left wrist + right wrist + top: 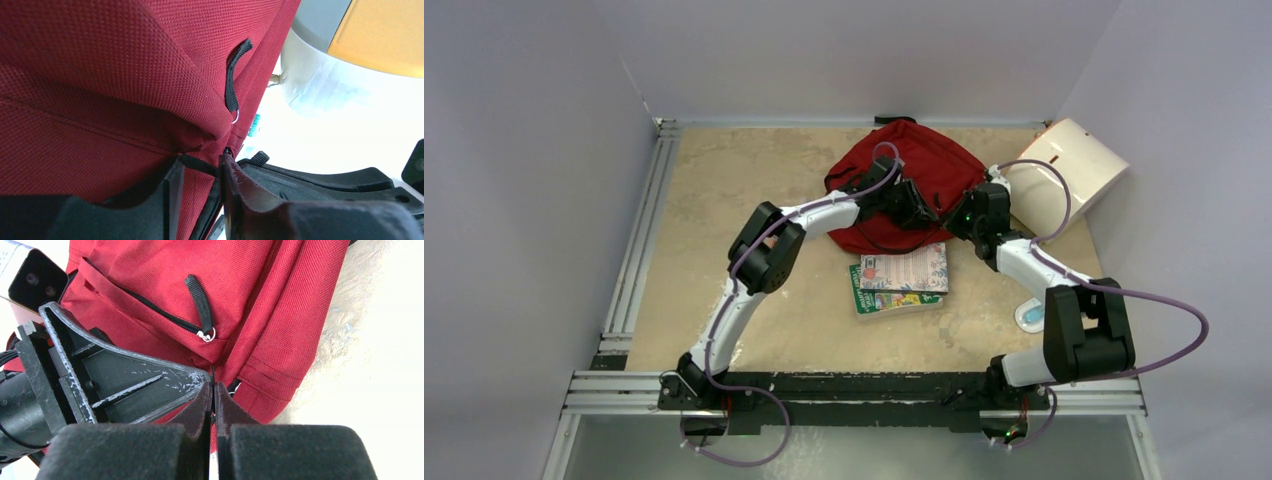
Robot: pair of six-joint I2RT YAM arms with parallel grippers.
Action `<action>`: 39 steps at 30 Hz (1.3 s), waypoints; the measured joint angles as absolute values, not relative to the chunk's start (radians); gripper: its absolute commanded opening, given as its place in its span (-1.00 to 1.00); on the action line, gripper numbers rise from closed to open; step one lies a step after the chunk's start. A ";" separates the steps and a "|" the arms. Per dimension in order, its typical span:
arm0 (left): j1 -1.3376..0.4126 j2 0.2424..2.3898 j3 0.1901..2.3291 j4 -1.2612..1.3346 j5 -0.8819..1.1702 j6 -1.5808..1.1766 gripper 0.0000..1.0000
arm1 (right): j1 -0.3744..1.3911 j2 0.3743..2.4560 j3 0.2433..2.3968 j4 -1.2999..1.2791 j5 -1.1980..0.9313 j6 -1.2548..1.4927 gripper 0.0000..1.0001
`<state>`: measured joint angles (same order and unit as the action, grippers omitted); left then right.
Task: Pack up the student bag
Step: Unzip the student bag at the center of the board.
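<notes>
Plainly, free room lay at the left of the tabletop [724, 200]. The left fingers [240, 190] stood narrowly apart around a thin black strap [200, 166] of the student bag [924, 165], which sat at the far edge, soft and likely floppy, best taken by its straps. The right fingers [200, 405] were pressed shut at its seam, with a white box [1074, 165] crowding its right.

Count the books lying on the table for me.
2. A pale-covered book lies just in front of the student bag, partly on top of a green-covered book. Others may be hidden under the bag.
</notes>
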<state>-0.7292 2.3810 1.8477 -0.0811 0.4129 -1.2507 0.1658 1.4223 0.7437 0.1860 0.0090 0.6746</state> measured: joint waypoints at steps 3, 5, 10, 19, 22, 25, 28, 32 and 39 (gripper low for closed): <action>-0.730 2.391 1.851 -0.068 0.419 -1.256 -0.63 | 0.165 1.422 0.744 0.186 0.008 0.675 -1.00; -0.730 2.392 1.851 -0.068 0.423 -1.258 -0.73 | 0.165 1.422 0.744 0.186 0.008 0.675 -1.00; -0.731 2.392 1.853 -0.065 0.434 -1.262 -1.00 | 0.164 1.422 0.744 0.186 0.009 0.675 -1.00; -0.736 2.384 1.853 -0.077 0.410 -1.201 -1.00 | 0.165 1.422 0.744 0.183 0.048 0.678 -1.00; -0.736 2.359 1.847 -0.097 0.382 -1.155 -1.00 | 0.164 1.423 0.744 0.178 0.069 0.683 -1.00; -0.737 2.317 1.826 -0.101 0.353 -1.105 -1.00 | 0.163 1.433 0.744 0.177 0.087 0.689 -1.00; -0.743 2.276 1.806 -0.110 0.329 -1.058 -1.00 | 0.163 1.449 0.745 0.170 0.097 0.693 -1.00; -0.749 2.244 1.797 -0.136 0.303 -1.001 -1.00 | 0.163 1.464 0.754 0.165 0.113 0.697 -1.00; -0.749 2.208 1.758 -0.168 0.272 -0.915 -1.00 | 0.160 1.480 0.767 0.162 0.125 0.697 -1.00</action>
<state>-0.7486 2.2078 1.7580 -0.1677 0.2718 -0.9150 0.1600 1.4796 0.7670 0.1619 0.1253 0.6968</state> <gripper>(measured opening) 0.009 0.007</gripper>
